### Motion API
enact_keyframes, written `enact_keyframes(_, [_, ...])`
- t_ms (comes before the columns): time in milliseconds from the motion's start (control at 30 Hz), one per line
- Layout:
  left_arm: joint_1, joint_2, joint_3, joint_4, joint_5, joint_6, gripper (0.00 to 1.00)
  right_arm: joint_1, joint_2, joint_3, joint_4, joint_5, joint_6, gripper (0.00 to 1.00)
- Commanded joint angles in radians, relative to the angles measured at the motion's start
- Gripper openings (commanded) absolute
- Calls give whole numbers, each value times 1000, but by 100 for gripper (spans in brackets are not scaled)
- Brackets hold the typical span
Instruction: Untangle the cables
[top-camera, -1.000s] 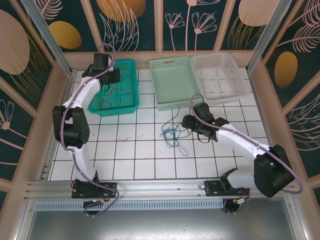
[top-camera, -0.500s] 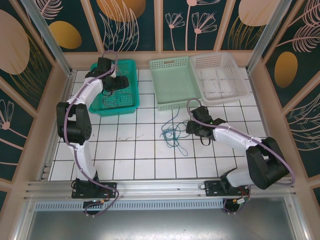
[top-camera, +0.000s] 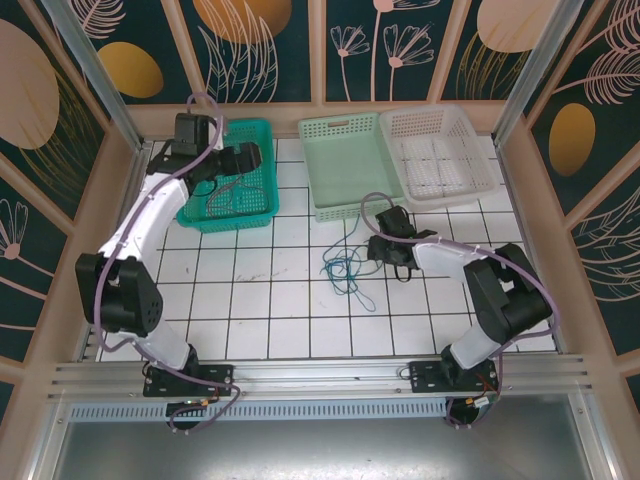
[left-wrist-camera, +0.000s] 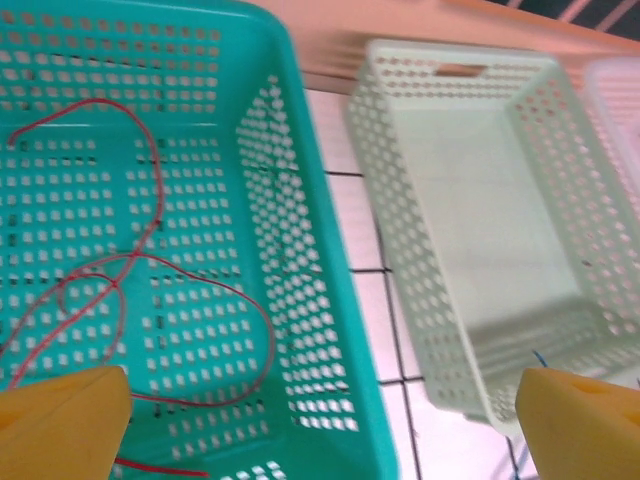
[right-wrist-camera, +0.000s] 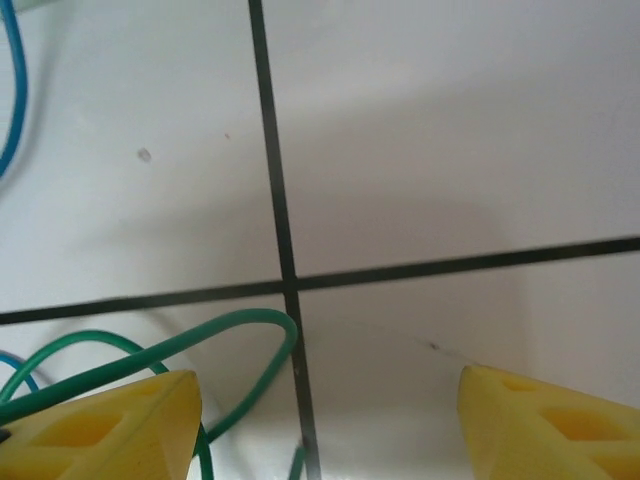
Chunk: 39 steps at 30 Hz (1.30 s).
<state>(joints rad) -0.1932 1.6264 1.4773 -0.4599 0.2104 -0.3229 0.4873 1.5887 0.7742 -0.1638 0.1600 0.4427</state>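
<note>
"How far along do you reckon this is?"

"Start with the desk (top-camera: 260, 300). Three baskets line its upper edge in the top view. The teal basket (top-camera: 272, 190) is at the upper left, the pale green basket (top-camera: 350, 170) is in the middle, and the white basket (top-camera: 440, 155) is to the right of that. The last two look empty, as far as I can tell."

"And the claws?"

"The left claw (top-camera: 245, 158) hangs over the teal basket's right wall. It's spread wide with nothing in it. The right claw (top-camera: 378, 247) sits low over the tiles right of centre, just beside the knot (top-camera: 345, 268). Its jaws are apart and it's pinching nothing."

"So where are the cables?"

"The red cable (left-wrist-camera: 158, 190) lies loose and alone on the floor of the teal basket, at the left of the left wrist view. I'd call that one done. The knot in the middle of the desk is the blue cable (right-wrist-camera: 15, 100) and the green cable (right-wrist-camera: 270, 314) wound together. One strand runs up toward the pale green basket. In the right wrist view a green loop stands up off the tile at the lower left, partly between the fingers, and the blue shows at the upper left edge."

"One out of three, then?"

"That's my guess. One is sorted, and two are left to pull apart and probably drop in the other baskets."
</note>
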Motion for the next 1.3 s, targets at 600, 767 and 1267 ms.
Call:
enact_keyframes(600, [-383,-117,-408,229,316,124,82,-21,136,56,131,16,-5,36])
enact_keyframes(767, [-416,-80,-393,215,319,160,80,-19,176,75,105,18,19,25])
enact_keyframes(1267, [-466,7,-377,236,346,198,78,47,-7,50,9,129,36,0])
